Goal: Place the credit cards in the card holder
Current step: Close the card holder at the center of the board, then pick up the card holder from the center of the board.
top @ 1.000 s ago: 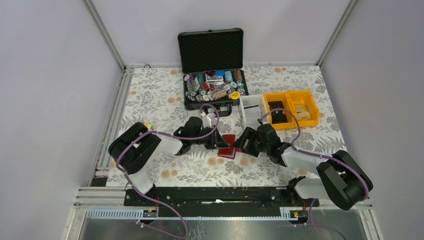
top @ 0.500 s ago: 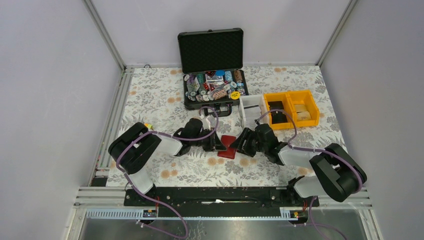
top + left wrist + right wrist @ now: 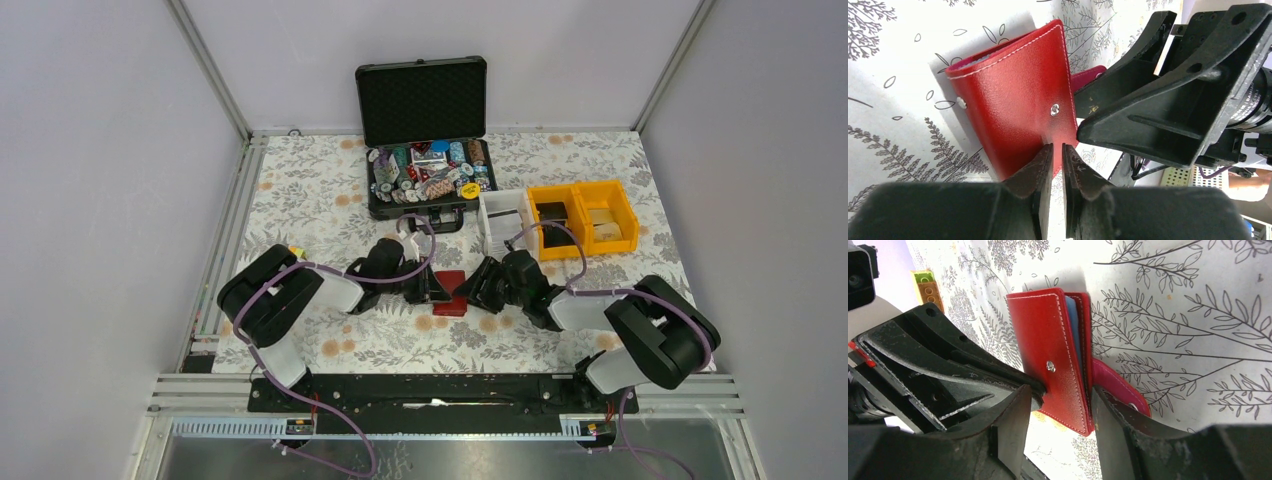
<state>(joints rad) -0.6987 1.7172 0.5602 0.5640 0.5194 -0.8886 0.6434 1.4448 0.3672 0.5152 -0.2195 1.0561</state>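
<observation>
Opening step: left gripper (image 3: 1057, 150), jaws narrow, pinches the card holder (image 3: 1013, 95) from 9 o'clock; right gripper (image 3: 1060, 410) straddles it, jaws wide. Next, likely: part the covers.

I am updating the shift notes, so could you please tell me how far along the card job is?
Done: a pale blue card shows inside the red card holder. In hand: the left gripper pinches the cover's edge while the right gripper straddles the holder, jaws open. Left: the snap tab hangs undone; no loose cards can be made out, so any remainder is unclear.
</observation>
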